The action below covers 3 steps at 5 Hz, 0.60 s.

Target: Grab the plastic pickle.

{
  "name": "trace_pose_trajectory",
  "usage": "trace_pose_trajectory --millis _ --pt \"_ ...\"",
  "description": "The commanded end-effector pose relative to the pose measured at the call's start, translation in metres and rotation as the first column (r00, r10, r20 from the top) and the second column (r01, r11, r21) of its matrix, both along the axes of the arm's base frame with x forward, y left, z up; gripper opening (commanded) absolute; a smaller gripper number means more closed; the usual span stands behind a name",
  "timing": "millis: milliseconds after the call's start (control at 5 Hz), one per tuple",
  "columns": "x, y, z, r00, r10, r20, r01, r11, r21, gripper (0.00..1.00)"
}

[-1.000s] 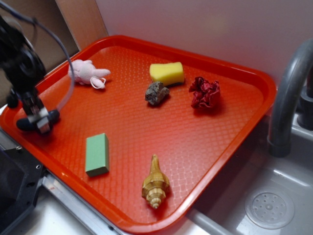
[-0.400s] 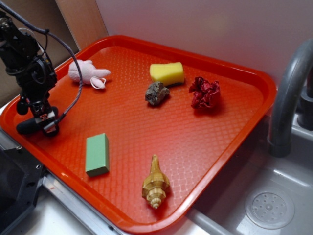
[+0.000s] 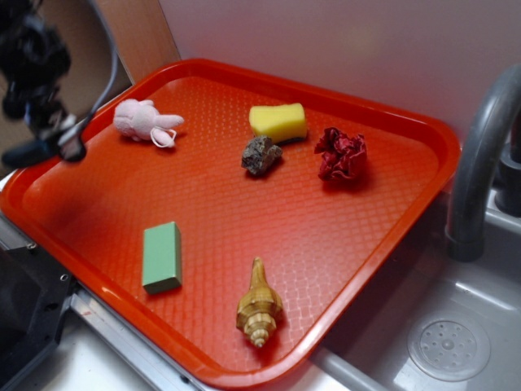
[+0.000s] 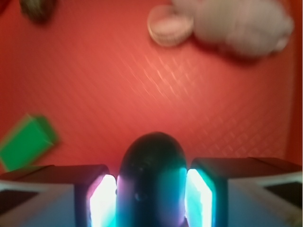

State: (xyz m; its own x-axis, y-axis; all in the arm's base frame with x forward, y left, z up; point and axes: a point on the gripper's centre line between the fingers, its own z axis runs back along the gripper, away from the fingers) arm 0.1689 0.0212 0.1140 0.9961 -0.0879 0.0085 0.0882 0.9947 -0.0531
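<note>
The plastic pickle (image 4: 151, 179) is a smooth dark blue-green rounded piece held between my two fingers in the wrist view. My gripper (image 4: 151, 196) is shut on it. In the exterior view the gripper (image 3: 67, 145) hangs above the tray's far left corner, and the pickle (image 3: 24, 152) sticks out to its left, lifted off the red tray (image 3: 244, 212). The arm above is blurred.
On the tray lie a pink plush toy (image 3: 145, 120), a light green block (image 3: 162, 257), a seashell (image 3: 259, 306), a grey rock (image 3: 260, 154), a yellow sponge (image 3: 278, 121) and a crumpled red piece (image 3: 341, 154). A sink with a faucet (image 3: 480, 163) is on the right.
The gripper has risen from the tray surface at the left edge, carrying the pickle up and back with it. Everything else on the tray stays put.
</note>
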Motion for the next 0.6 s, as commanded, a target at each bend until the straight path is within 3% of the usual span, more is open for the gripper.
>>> trace_pose_trajectory --millis 0,200,400 --pt "0.024 -0.028 0.108 0.994 0.109 0.017 -0.11 0.994 0.011 0.0" --pt "0.024 -0.034 0.133 0.989 0.148 0.021 -0.149 0.988 0.043 0.0" --pt "0.021 -0.03 0.126 0.987 0.157 0.016 -0.158 0.986 0.054 0.0"
